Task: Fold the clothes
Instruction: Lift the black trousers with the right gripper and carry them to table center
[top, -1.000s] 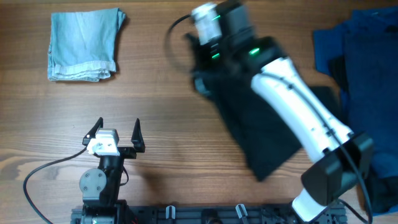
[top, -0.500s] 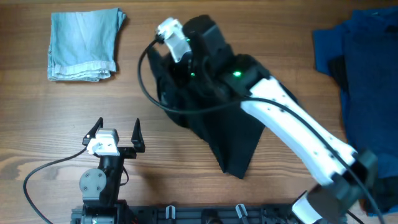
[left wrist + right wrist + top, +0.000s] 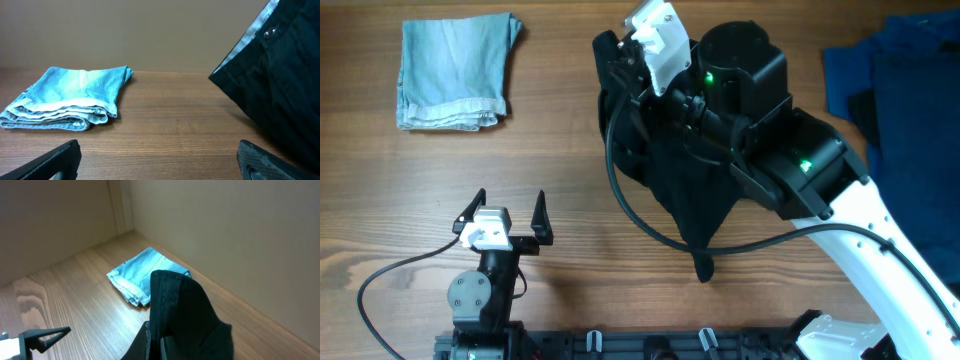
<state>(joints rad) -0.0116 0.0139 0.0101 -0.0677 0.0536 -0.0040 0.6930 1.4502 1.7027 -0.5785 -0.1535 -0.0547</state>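
Pinched tight in the right end effector (image 3: 618, 62), over the far middle of the wooden surface (image 3: 400, 190): the black shorts (image 3: 690, 190), gathered into a bunch at the grip. Draped below the arm in a dark, tapering fall, narrowest tip toward the near edge; contact with the surface impossible to tell. From the left wrist, showing a grey-lined waistband (image 3: 250, 35) with a button (image 3: 269, 33), tilted at upper right. Parked at near left with fingers spread wide and nothing between them, well apart from the shorts: the left end effector (image 3: 508, 203). Lying folded flat at far left: a pale-blue denim piece (image 3: 455, 70). Piled at the right edge: a heap of dark-blue and black cloth (image 3: 910, 110).
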